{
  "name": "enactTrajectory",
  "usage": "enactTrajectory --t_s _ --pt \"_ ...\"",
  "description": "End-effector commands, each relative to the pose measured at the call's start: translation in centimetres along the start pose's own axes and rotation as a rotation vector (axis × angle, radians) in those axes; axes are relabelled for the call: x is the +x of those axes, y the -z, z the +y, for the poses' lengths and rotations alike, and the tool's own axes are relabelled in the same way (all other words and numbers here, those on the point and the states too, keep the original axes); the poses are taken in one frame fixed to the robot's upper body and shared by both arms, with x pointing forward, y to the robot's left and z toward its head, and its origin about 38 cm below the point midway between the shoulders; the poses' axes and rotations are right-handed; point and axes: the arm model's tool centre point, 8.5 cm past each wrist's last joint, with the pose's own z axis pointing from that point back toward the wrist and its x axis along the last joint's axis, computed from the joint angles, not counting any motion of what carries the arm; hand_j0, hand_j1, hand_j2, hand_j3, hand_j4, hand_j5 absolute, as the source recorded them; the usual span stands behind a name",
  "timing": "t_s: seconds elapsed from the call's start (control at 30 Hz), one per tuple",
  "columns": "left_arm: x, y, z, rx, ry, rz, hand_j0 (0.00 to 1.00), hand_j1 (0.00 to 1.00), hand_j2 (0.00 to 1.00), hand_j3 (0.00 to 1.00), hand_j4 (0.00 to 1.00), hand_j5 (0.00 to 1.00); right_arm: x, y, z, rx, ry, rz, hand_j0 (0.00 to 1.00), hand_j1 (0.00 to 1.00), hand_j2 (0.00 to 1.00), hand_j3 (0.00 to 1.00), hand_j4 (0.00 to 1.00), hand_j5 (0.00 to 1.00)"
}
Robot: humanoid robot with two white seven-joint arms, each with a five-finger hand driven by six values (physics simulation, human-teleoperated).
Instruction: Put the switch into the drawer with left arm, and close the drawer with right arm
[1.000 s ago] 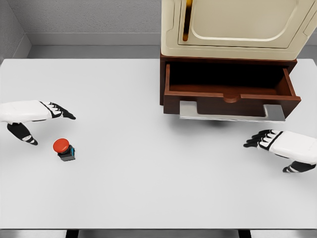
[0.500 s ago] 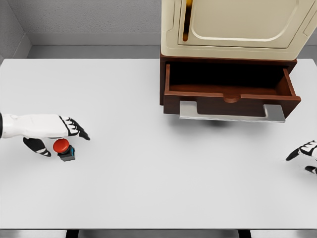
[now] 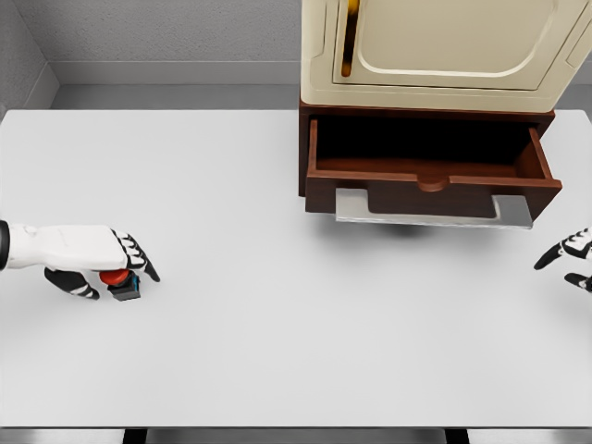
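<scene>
Switch [image 3: 118, 280] sits on the white table [image 3: 277, 324] at far left, well apart from the drawer [image 3: 430, 176]. Left hand [image 3: 106, 259] lies directly over it, fingers pointing right across the red button and thumb tucked below on the near side, so the switch is bracketed between them. Fingers look partly curled but not yet clamped; grip judged as forming, not secured. Placement makes sense: a pinch from above leaves the base free to lift clear. Drawer stands pulled fully out beneath the cream cabinet [image 3: 444, 46], interior empty and facing up, ready to receive. Right hand [image 3: 569, 257] shows only at the right edge, fingers loose, holding nothing, parked near the drawer front for the later push.
</scene>
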Motion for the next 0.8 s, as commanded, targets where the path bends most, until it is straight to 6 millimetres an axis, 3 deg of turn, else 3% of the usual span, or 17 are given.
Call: enactTrajectory --t_s 0.0,0.23,0.43,0.6,0.77 --pt "0.0 0.0 0.0 0.002 -0.003 0.000 0.81 0.81 0.81 0.81 0.81 0.81 0.2 0.4 0.6 0.016 0.015 -0.014 0.57 0.57 0.57 0.57 0.57 0.57" --pt "0.8 -0.3 0.4 0.000 0.021 -0.014 0.65 0.65 0.65 0.65 0.65 0.65 0.8 2.1 0.8 0.028 0.015 -0.058 0.57 0.57 0.57 0.57 0.57 0.57" --pt "0.8 -0.5 0.7 0.005 0.026 -0.011 0.62 0.62 0.62 0.62 0.62 0.62 0.8 2.1 0.9 0.029 0.018 -0.061 0.58 0.58 0.58 0.58 0.58 0.58" --pt "0.8 -0.5 0.9 0.009 0.030 -0.011 0.47 0.47 0.47 0.47 0.47 0.47 0.8 2.1 0.8 0.031 0.016 -0.059 0.58 0.58 0.58 0.58 0.58 0.58" --pt "1.0 -0.6 1.2 0.014 0.040 -0.015 0.34 0.34 0.34 0.34 0.34 0.34 0.4 1.0 -0.6 0.007 -0.009 -0.035 0.58 0.58 0.58 0.58 0.58 0.58"
